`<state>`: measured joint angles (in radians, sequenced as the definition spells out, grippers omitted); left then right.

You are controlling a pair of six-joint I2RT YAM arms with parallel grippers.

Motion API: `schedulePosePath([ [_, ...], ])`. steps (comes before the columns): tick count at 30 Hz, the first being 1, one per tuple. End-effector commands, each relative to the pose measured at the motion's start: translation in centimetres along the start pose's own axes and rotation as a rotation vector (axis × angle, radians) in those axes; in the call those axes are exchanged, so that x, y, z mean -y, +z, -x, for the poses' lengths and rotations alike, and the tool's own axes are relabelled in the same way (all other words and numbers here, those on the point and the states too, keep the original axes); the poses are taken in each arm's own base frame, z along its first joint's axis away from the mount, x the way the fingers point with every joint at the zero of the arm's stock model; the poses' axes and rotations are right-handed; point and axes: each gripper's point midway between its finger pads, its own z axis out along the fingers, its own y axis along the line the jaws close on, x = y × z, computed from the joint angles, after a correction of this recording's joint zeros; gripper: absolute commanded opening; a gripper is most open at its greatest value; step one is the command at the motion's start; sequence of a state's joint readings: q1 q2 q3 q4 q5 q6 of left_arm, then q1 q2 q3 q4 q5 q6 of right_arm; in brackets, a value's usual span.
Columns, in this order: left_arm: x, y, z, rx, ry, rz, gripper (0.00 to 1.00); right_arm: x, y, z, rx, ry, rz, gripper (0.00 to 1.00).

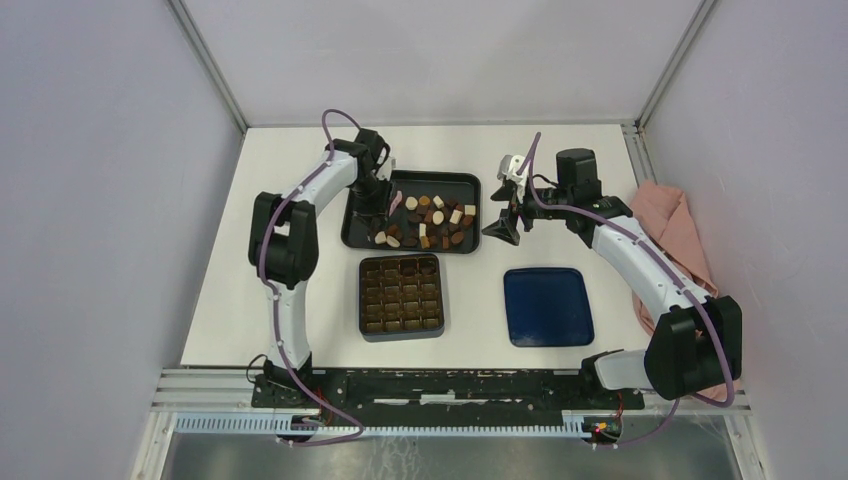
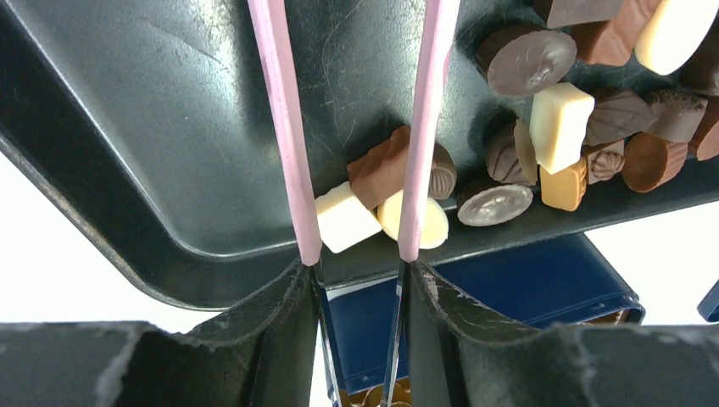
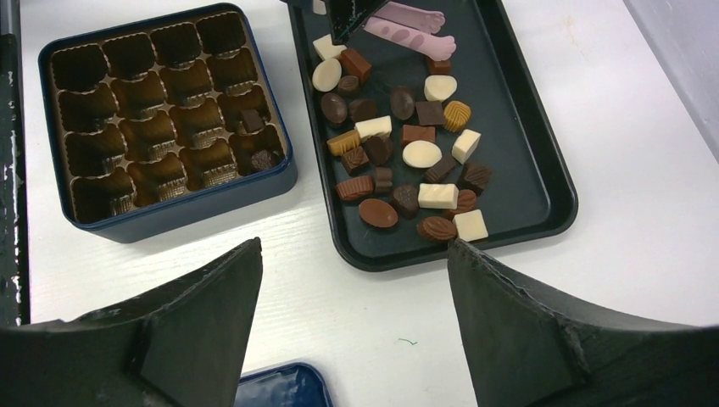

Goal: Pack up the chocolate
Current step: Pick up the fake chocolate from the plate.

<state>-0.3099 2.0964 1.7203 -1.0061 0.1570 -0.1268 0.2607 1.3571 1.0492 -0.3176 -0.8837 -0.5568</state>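
Observation:
The chocolate, many small dark, mid brown and cream pieces, lies in a black tray. It also shows in the left wrist view and the right wrist view. My left gripper is shut on pink tweezers over the tray's left part; their tips stand apart, empty. The dark box holds two dark pieces. My right gripper is open and empty above the table, right of the tray.
A blue lid lies flat right of the box. A pink cloth is bunched at the table's right edge. White walls enclose the table on three sides.

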Motion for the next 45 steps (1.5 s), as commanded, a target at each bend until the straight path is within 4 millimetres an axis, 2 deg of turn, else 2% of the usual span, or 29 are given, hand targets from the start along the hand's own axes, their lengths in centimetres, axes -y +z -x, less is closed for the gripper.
schedulePosePath([
  [1, 0.2, -0.4, 1.1, 0.017, 0.06, 0.013, 0.44, -0.1, 0.1, 0.4, 0.022, -0.021, 0.023, 0.86],
  [6, 0.7, -0.5, 1.4, 0.015, 0.073, 0.009, 0.44, -0.1, 0.1, 0.3, 0.019, -0.022, 0.026, 0.86],
  [15, 0.0, -0.2, 1.6, -0.001, 0.081, 0.071, 0.44, -0.2, 0.1, 0.4, 0.02, -0.022, 0.029, 0.86],
  [25, 0.8, 0.3, 1.7, -0.03, 0.101, 0.073, 0.44, -0.3, 0.0, 0.6, 0.027, -0.026, 0.033, 0.86],
  [38, 0.4, 0.6, 1.6, -0.053, 0.098, 0.103, 0.44, -0.5, 0.0, 0.7, 0.031, -0.024, 0.044, 0.86],
  [41, 0.5, 0.7, 1.7, -0.054, 0.098, 0.096, 0.41, -0.5, 0.0, 0.7, 0.031, -0.023, 0.045, 0.86],
  [45, 0.7, 0.3, 1.8, -0.043, 0.097, 0.089, 0.3, -0.5, 0.0, 0.6, 0.031, -0.021, 0.046, 0.86],
])
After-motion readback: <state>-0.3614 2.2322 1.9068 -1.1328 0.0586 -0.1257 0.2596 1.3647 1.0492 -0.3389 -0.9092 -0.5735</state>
